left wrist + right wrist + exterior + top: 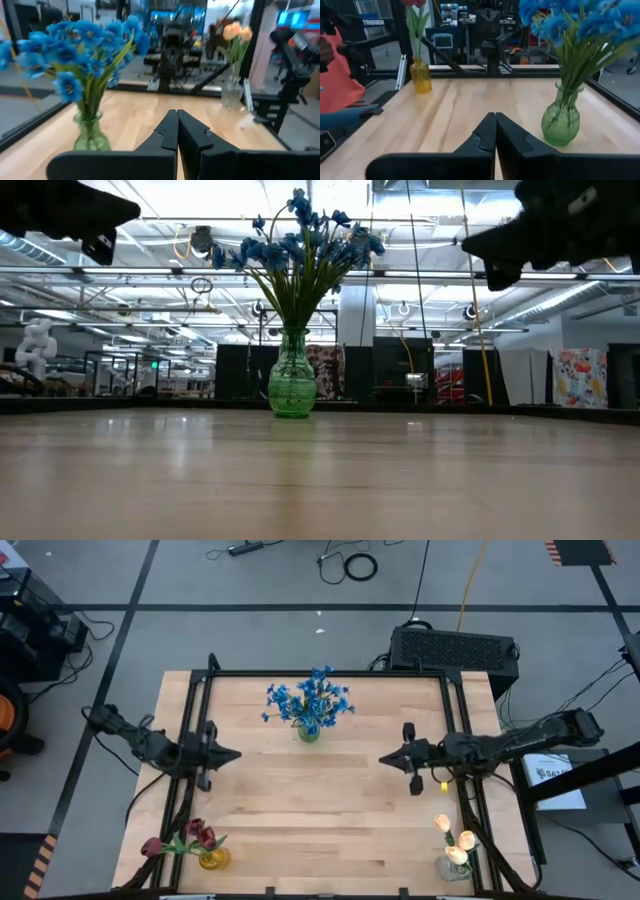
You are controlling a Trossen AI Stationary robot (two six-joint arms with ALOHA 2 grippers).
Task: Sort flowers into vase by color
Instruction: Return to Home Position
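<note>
At the far middle of the table (pixel 320 810) we see the green vase (pixel 309 731) standing upright. It holds the blue flowers (pixel 310 700), with their stems gathered in its neck and the blossoms fanning out above the rim. Off to the green vase's left, at the corner of the opposite edge, a yellow vase (pixel 213 859) holds the dark red tulips (pixel 196 834), which lean out to the left. Off to the green vase's right, at the other corner of that same edge, a clear vase (pixel 452 866) holds the cream-yellow tulips (pixel 455 838). Both of these vases stand well apart from the green one.

The left gripper (pixel 237 754) hangs above the wood to the left of the green vase, a little toward the tulip edge, and points at the table's middle. In its wrist view we find its two fingers (pixel 169 131) closed flat against each other, holding nothing and touching nothing.

The right gripper (pixel 382 761) hangs to the right of the green vase at much the same level and faces the left one across the boards. Its fingers (pixel 489 131) likewise meet tip to tip, gripping nothing. In the low view both arms sit high, off the tabletop, with the green vase between them.
</note>
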